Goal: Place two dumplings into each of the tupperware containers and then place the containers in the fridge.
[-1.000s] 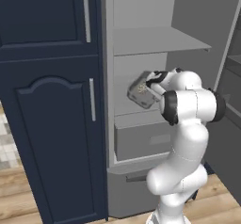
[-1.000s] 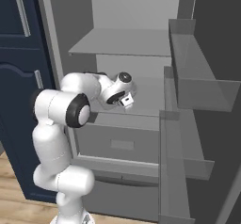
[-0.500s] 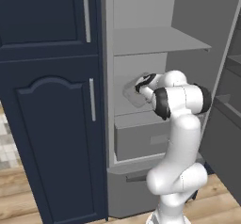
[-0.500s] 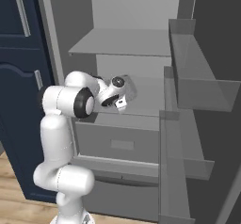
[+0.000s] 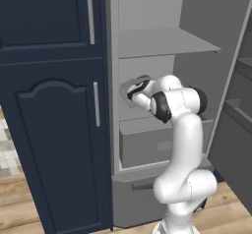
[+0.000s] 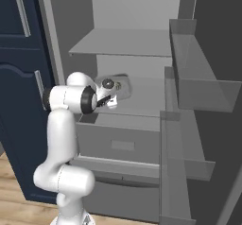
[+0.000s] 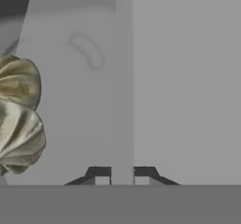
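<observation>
The tall grey metallic fridge [image 5: 162,80] stood open, its plain grey upper shelf [image 5: 165,41] bare and its door [image 6: 208,125] swung out beside it. The white arm reached into the fridge's middle compartment, just under that upper shelf and above the wide grey drawer [image 5: 147,142]. A shallow grey rectangular tupperware container [image 5: 133,86] with a raised rim hung at the end of the arm inside the compartment, held roughly level, close to the fridge's left inner wall; from the right base view the container [image 6: 116,84] showed behind the hand. The two-finger gripper [image 7: 123,175] was closed only partway, its two dark tips pinched on the container's thin rim wall, which ran straight up from between them in the hand view. Two small round tan-beige dumplings [image 7: 19,112] with crinkled tops sat one against the other inside the held container, to one side of the clamped rim. A navy blue cabinet [image 5: 54,120] stood immediately beside the fridge's left wall.
</observation>
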